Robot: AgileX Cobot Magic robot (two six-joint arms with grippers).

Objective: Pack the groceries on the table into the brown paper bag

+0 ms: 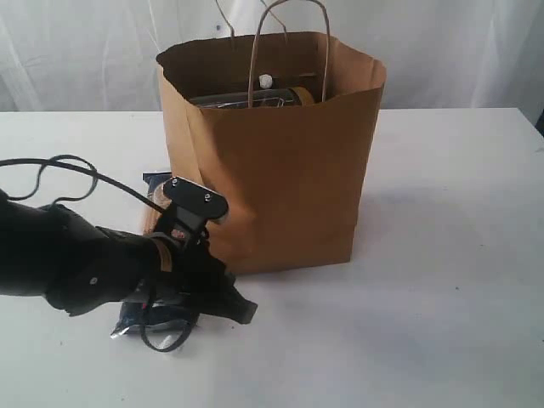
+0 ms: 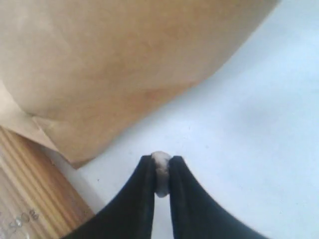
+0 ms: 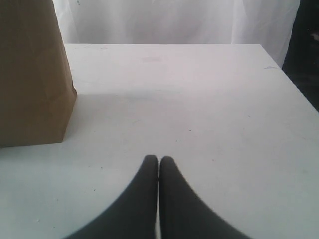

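- Brown paper bag (image 1: 280, 170): stands upright and open-topped on the table (image 1: 450, 255), about the middle and toward the far side. Its twisted loop handles (image 1: 289, 34) stand up above the rim.
- Bag contents: only the tops show over the rim. The cap of a white-capped bottle (image 1: 266, 82) is plain to see. The clear and dark items beside it are too hidden to tell apart.
- Spaghetti packet (image 1: 155, 217): lies flat on the table just beside the bag's left wall, running near to far. The left arm covers its middle, and its near end pokes out under the arm.
- Left gripper (image 2: 161, 174): low over the table at the bag's near-left corner. Its jaws are drawn narrow and pinch a small white lump (image 2: 160, 167) between the tips.
- Right gripper (image 3: 158, 164): not seen from the exterior camera. In its wrist view it hangs over bare table on the bag's right side, well apart from the bag, with the jaws pressed together on nothing.
- Cable (image 1: 59, 170): black, looping over the left arm at the left edge.
- Curtain (image 1: 85, 42): white, hanging behind the far edge of the table.
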